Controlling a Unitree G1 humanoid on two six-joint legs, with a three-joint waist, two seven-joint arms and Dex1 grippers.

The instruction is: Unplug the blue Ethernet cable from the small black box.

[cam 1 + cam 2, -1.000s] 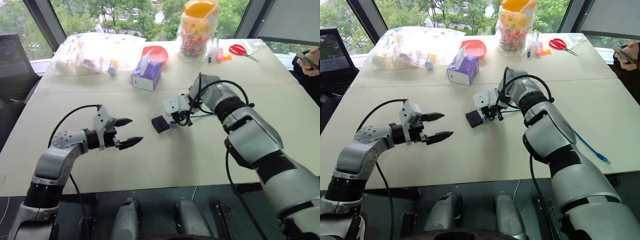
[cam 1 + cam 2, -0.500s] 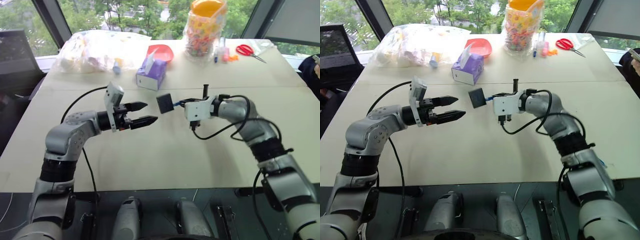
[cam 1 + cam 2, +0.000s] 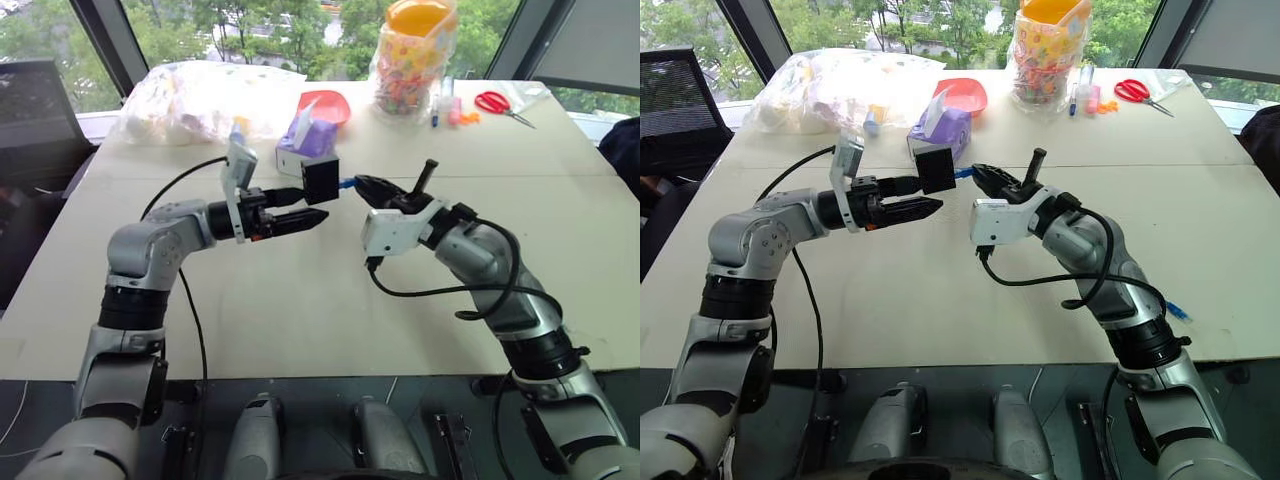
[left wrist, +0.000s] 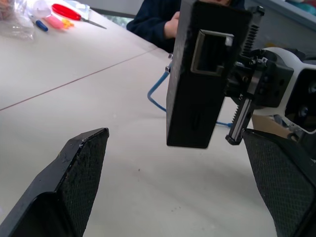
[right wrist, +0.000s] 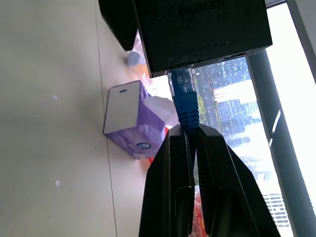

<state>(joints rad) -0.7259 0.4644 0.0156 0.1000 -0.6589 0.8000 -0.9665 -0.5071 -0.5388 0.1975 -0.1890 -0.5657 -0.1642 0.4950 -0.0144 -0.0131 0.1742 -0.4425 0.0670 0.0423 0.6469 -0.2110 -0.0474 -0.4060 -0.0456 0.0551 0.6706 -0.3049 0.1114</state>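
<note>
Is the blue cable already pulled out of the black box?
No, the blue cable is plugged into the black box, with the right gripper pinching it just behind the plug.

Matt black plastic on the small black box point(image 4: 202, 74); ribbed blue rubbery boot on the blue Ethernet cable point(image 5: 183, 101) (fingers point(image 4: 74, 182) rough-textured); smooth matt table point(image 3: 330, 300).

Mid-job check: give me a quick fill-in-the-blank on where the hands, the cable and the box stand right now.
1. The right hand is shut on the ____ Ethernet cable.
2. The cable's plug is ____ the small black box.
3. The left hand has its fingers ____, with the box between them but not gripped.
4. Behind the box on the table stands a ____ tissue box.

Missing words: blue; still in; open; purple
</note>
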